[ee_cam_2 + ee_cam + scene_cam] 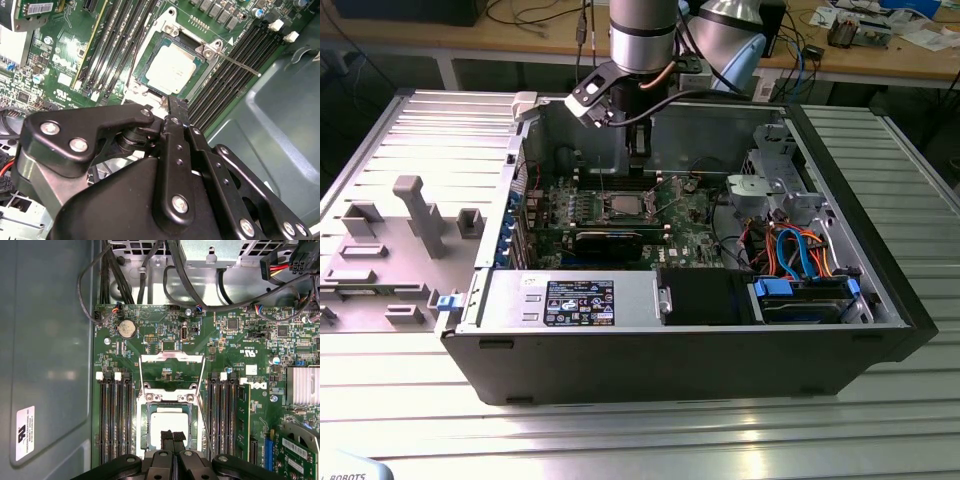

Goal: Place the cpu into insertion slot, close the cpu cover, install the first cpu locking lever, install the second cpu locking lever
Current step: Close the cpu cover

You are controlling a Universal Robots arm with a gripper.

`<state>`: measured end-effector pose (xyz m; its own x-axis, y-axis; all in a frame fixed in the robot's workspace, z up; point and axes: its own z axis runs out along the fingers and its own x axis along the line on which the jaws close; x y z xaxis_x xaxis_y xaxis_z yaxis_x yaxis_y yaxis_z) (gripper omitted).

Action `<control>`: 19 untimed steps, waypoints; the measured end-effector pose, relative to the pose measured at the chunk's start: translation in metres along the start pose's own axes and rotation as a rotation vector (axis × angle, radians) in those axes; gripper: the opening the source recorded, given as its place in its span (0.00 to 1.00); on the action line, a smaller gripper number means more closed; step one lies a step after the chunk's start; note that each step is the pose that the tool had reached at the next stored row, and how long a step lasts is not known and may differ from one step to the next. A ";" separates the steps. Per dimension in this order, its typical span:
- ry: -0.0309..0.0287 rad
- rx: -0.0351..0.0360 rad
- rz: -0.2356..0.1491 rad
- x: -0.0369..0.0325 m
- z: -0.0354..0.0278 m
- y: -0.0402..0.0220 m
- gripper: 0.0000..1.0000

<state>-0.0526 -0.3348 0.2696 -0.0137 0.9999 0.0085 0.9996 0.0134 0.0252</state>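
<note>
The cpu (167, 421) lies flat in the insertion slot (140, 430), its silvery top up. It is square, so it has no long axis; its sides run parallel to the black memory slots (115, 420) on both sides of it. The cpu cover (172, 358) is open and is tilted up from the slot edge on the side of the round coin battery (126, 329); the green board shows through its cut-out.

The pincer (173, 437) hangs just over the cpu with its two fingers together and nothing between them.

The second wrist view shows a thin wire lever (240, 64) that points away from one slot corner across the memory slots. The exterior view shows the open computer case (670, 360) lying near the middle of a ribbed metal worktop (620, 440), with a grey moulded tray (390, 240) toward the worktop edge at the exterior view's left. Behind the worktop stand wooden desks with cables.
</note>
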 end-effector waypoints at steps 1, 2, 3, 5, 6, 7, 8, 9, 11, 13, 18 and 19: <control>0.0000 0.0000 0.000 0.0000 0.0000 0.0004 0.11; -0.0001 0.0000 0.000 0.0000 0.0000 0.0005 0.11; 0.0000 0.0000 0.000 0.0000 0.0000 0.0008 0.11; -0.0001 0.0000 0.000 0.0000 0.0000 0.0012 0.11; 0.0000 0.0000 0.000 0.0000 0.0000 0.0013 0.11; 0.0001 -0.0001 0.000 0.0000 0.0001 0.0015 0.11; 0.0001 0.0000 0.000 0.0000 0.0000 0.0016 0.11; -0.0001 0.0000 0.000 0.0000 0.0000 0.0028 0.11; 0.0000 0.0000 0.000 0.0000 0.0001 0.0029 0.11; 0.0000 0.0000 0.000 0.0000 0.0001 0.0032 0.11; 0.0000 0.0000 0.000 -0.0001 0.0001 0.0042 0.11; 0.0000 0.0000 0.000 -0.0001 0.0001 0.0051 0.11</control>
<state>-0.0475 -0.3348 0.2696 -0.0136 0.9999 0.0084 0.9996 0.0134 0.0252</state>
